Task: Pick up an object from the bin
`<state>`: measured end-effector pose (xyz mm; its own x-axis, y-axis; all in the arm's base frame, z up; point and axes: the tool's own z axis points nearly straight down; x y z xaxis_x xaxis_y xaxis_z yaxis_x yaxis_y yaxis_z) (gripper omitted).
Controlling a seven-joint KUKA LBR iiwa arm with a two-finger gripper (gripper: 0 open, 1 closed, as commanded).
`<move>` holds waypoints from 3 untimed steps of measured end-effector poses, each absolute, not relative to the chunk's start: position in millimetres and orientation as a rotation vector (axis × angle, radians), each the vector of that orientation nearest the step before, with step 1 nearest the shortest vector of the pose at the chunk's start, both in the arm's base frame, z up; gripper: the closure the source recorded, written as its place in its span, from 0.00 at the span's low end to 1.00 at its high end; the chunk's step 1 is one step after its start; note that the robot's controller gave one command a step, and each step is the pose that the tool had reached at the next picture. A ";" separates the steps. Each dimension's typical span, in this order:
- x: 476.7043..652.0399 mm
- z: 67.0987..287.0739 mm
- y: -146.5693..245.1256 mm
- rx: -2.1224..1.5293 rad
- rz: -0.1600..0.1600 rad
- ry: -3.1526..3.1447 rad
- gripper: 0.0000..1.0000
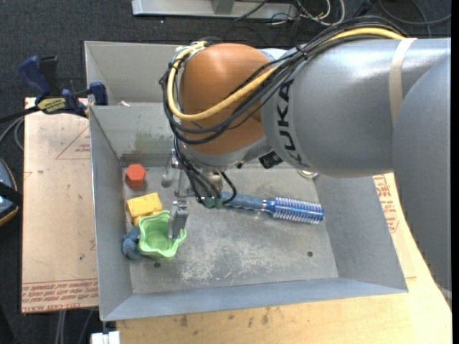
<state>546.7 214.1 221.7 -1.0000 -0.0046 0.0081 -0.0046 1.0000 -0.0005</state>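
Note:
My gripper hangs below the arm's orange cover at the bin's left side, its tip down at the right rim of a green wavy-edged cup. The cup lies on the bin floor near the left wall. A small grey-blue thing pokes out from under the cup's left side. Just behind the cup lies a yellow block. A blue brush with a ribbed head lies to the gripper's right, its handle end running under the gripper.
A small orange-red cylinder stands by the left wall behind the yellow block. The arm and its cover hang over the back half of the bin. Bare floor shows at the front and front right.

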 end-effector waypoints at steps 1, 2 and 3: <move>599.9 87.6 219.1 0.421 0.000 -3.110 0.00; 602.1 94.6 221.0 0.420 -0.007 -3.118 1.00; 618.4 237.8 219.9 0.402 -0.005 -3.128 1.00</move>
